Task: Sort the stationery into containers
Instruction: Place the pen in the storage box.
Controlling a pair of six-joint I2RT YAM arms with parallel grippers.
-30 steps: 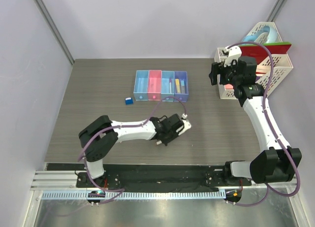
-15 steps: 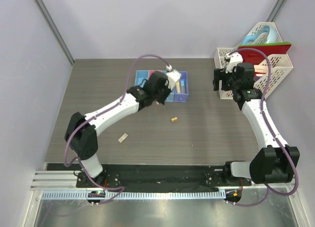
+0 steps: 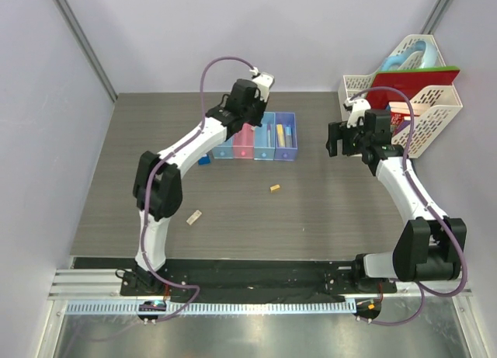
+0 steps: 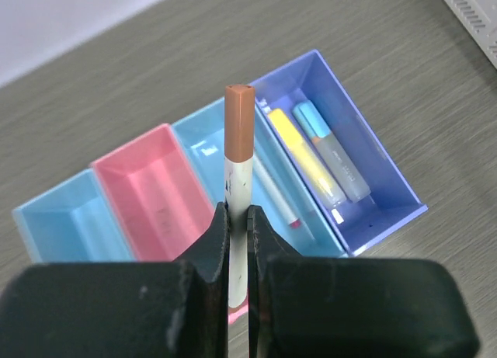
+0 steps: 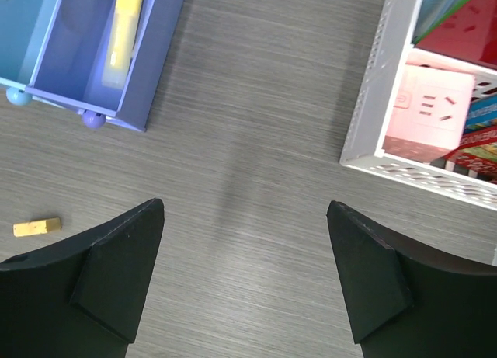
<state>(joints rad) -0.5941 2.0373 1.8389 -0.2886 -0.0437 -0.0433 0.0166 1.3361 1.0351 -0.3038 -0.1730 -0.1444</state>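
Left claw pinched tight on a thin white pen with a brown tip, upright, centre frame over the bin row. Purple bin at right holds the yellow highlighter and blue-capped marker. Right claw spread wide over bare surface. Top view: tan eraser and beige eraser loose mid-frame.
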